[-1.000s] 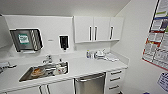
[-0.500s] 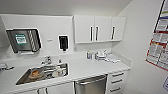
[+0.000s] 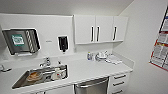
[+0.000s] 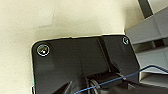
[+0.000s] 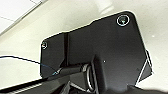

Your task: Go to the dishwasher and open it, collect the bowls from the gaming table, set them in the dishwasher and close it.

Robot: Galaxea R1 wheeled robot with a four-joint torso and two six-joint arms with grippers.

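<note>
At the bottom edge of the head view, a little right of centre, the dishwasher point(image 3: 92, 87) sits under the white tabletop point(image 3: 87, 71), its stainless-steel front shut and its long bar handle point(image 3: 91, 83) running horizontally across the top of the door. That handle's long axis lies left to right in the frame, parallel to the tabletop's front edge, and the door faces out toward the camera. Just to its right stand white drawers point(image 3: 120, 83) with dark handles; to its left, in the lower left of the frame, a steel sink point(image 3: 41, 76) is sunk into the tabletop with dishes in it and a tap point(image 3: 46, 62) behind. Wall cupboards point(image 3: 100, 29) hang in the upper middle, a dark dispenser point(image 3: 62, 43) is on the wall left of them, and a poster point(image 3: 160, 48) is at the right edge.

The wrist views look down on pale floor past the robot's own dark plates, so I cannot tell whether either claw is spread or pressed together, nor how near either one is to the appliance. Judging from the head view, the dishwasher lies ahead of and below the robot, slightly to the right of centre, which would favour the right arm for reaching the handle, though that is only a guess from the framing. Opening the door is not yet done. The gaming table and the bowls to be collected are elsewhere.
</note>
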